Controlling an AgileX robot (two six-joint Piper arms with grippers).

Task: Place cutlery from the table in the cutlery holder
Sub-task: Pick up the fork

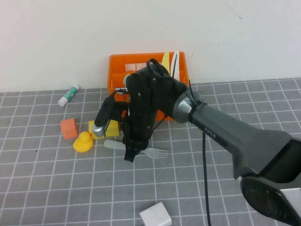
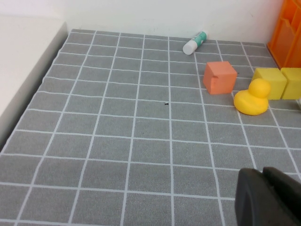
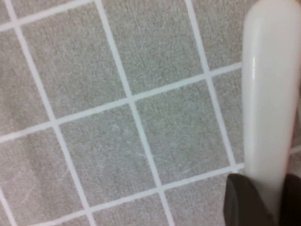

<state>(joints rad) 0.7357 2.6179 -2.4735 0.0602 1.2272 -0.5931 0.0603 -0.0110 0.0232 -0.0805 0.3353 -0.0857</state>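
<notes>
A grey-green fork (image 1: 157, 152) is held just above the table (image 1: 56, 188) in front of the orange cutlery holder (image 1: 117, 66). My right gripper (image 1: 129, 154) reaches down onto its handle. In the right wrist view the pale handle (image 3: 268, 94) sits between the two dark fingers (image 3: 240, 200), which press it from both sides; the right gripper (image 3: 266, 188) is shut on it. A yellow knife (image 1: 165, 59) and a white knife (image 1: 174, 61) stand in the holder. My left gripper (image 2: 268, 197) hovers shut and empty over bare tiles; it is out of the high view.
A yellow duck (image 1: 83, 141), an orange cube (image 1: 68, 128) and yellow cubes (image 1: 112, 128) lie just left of the fork. A white-and-green tube (image 1: 69, 94) lies by the back wall. A small white box (image 1: 155, 215) sits at the front edge.
</notes>
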